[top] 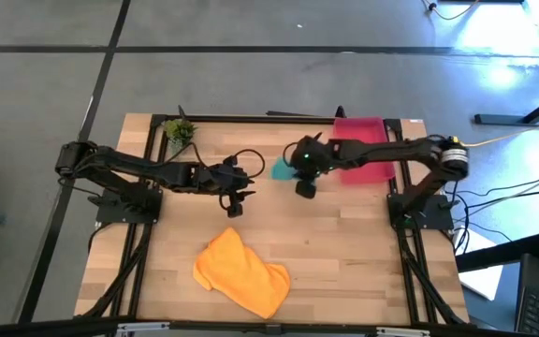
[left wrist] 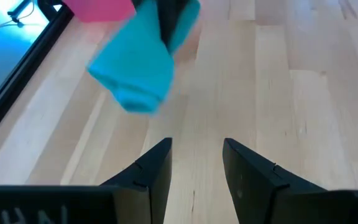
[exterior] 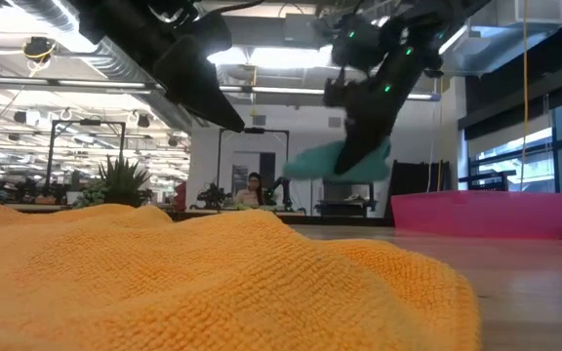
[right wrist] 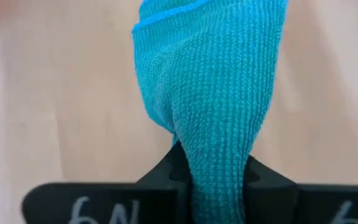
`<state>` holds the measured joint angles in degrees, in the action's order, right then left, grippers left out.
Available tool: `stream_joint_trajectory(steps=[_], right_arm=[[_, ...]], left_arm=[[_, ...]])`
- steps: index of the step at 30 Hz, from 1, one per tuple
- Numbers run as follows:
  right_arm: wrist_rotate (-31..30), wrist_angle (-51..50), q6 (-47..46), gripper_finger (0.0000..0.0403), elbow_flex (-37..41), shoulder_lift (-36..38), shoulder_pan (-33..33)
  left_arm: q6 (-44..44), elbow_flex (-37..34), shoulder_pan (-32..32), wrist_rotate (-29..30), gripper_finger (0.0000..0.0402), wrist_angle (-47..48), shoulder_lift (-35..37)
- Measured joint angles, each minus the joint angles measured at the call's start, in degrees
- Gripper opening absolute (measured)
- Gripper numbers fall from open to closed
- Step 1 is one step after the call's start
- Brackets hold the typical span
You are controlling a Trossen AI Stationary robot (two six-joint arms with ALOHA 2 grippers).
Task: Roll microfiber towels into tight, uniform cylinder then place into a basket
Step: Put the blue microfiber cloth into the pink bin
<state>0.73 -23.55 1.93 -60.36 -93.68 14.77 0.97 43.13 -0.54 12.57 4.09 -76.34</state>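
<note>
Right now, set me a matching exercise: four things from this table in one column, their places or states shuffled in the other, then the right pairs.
Things:
1. teal towel
2. orange towel
3. basket
4. left claw

States:
A. open, holding nothing
B. lying loose on the table's near side
C. pinched in the right claw, lifted off the table
D. at the table's far right corner

Pairs: 1-C, 2-B, 3-D, 4-A

Partial white handwritten marks on both wrist mounts, none fully readable
</note>
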Motion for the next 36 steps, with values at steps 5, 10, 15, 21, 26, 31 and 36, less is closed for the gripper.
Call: stream_joint_trajectory(steps=[5, 10, 15, 21, 26, 31, 36], right_arm=[[-4.2, -7.6, 3.3, 0.0042, 0.0, 8.2, 2.0], [-6.8, -15.1, 5.3, 0.0042, -0.1, 15.9, 4.5], [-12.6, -20.1, 7.0, 0.0042, -0.1, 21.0, 8.2], [-15.4, -24.6, 5.1, 0.0042, -0.1, 21.8, 14.6], [-16.1, -23.1, 4.7, 0.0042, 4.4, 21.7, 20.6], [-16.3, -20.3, -0.7, 0.0042, 10.2, 21.7, 26.7], [-16.2, -18.5, -7.3, 0.0042, 13.3, 21.7, 30.6]], left_arm=[[0.0, 0.0, 0.0, 0.0, 0.0135, 0.0, 0.0], [0.0, 0.0, 0.0, 0.0, 0.0135, 0.1, 0.0], [0.0, 0.0, 0.0, 0.0, 0.0135, 0.2, 0.0], [0.0, 0.0, 0.0, 0.0, 0.0135, 0.2, 0.0], [0.0, 0.0, 0.0, 0.0, 0.0135, 0.3, 0.0], [0.0, 0.0, 0.0, 0.0, 0.0135, 0.2, 0.0], [0.0, 0.0, 0.0, 0.0, 0.0135, 0.2, 0.0]])
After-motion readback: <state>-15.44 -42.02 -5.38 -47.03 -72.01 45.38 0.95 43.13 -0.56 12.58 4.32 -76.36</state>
